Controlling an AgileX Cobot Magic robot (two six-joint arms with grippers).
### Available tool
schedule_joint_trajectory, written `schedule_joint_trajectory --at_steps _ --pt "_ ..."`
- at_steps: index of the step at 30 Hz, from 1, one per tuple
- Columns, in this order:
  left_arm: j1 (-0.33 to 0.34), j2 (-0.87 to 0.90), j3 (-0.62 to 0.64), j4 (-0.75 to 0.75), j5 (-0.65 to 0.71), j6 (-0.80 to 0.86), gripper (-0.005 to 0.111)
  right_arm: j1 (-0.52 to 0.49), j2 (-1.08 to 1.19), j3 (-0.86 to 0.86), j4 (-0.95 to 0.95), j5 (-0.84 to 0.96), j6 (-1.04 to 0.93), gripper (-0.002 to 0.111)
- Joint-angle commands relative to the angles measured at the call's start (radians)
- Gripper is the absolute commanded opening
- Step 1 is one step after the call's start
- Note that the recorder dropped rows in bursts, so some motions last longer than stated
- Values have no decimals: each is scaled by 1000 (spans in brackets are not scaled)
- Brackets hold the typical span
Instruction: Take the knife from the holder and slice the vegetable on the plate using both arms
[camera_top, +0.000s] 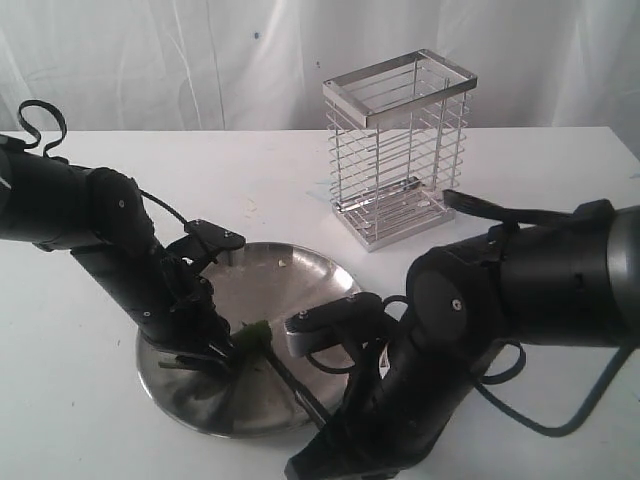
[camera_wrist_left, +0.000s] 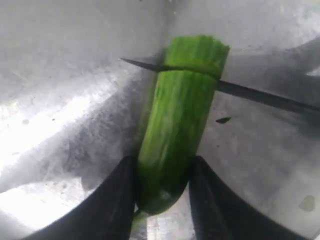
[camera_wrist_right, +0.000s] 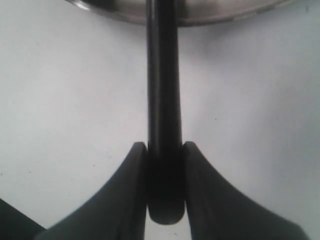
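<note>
1. White counter (camera_top: 90, 420) and a pale draped backdrop fill the scene. The chrome wire holder (camera_top: 400, 150) stands at the back, just right of centre, close to the right arm, and no knife is seen in it.
2. The steel plate (camera_top: 300, 275) lies near the middle of the counter, and the green vegetable (camera_wrist_left: 175, 135) lies on its left part.
3. The left claw (camera_wrist_left: 162, 167) is clenched on the vegetable's tapered end, with one finger pressed against each side.
4. The right claw (camera_wrist_right: 163, 147) is clenched on the handle end of the black knife (camera_wrist_right: 163, 90), which reaches from the near side over the plate's rim.
5. The blade is laid across the vegetable close to its free end and appears to be sunk deep into it. The short piece beyond it is not seen parted.
6. The fetching of the knife is judged done, and the slicing is judged to be under way. The free end looks flat and ragged, as if already cut, though loose slices cannot be made out on the plate. Most of the vegetable's length is left to be sliced.
</note>
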Motion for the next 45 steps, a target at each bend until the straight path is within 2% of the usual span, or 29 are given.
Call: schedule_joint_trajectory --at_steps 1,12,18,22,28,31,39,45 --pt "-3 1 9 -56 27 -9 3 1 13 -80 -101 64 54 1" --pt "-3 -75 9 -47 18 -9 3 6 96 -171 -150 280 56 1" --pt "-3 -75 9 -45 20 -11 3 86 71 -171 -173 291 76 1" --pt "4 -78 9 0 60 -13 3 86 64 -173 -357 245 227 1" --pt "58 -103 9 9 85 -15 3 32 64 -175 -440 273 232 1" --pt "60 -117 9 9 97 -19 3 3 64 -182 -489 269 250 1" --pt "60 -120 9 24 94 -19 3 39 9 -203 -422 261 210 1" --pt "60 -120 9 28 94 -19 3 42 -3 -182 -344 338 144 1"
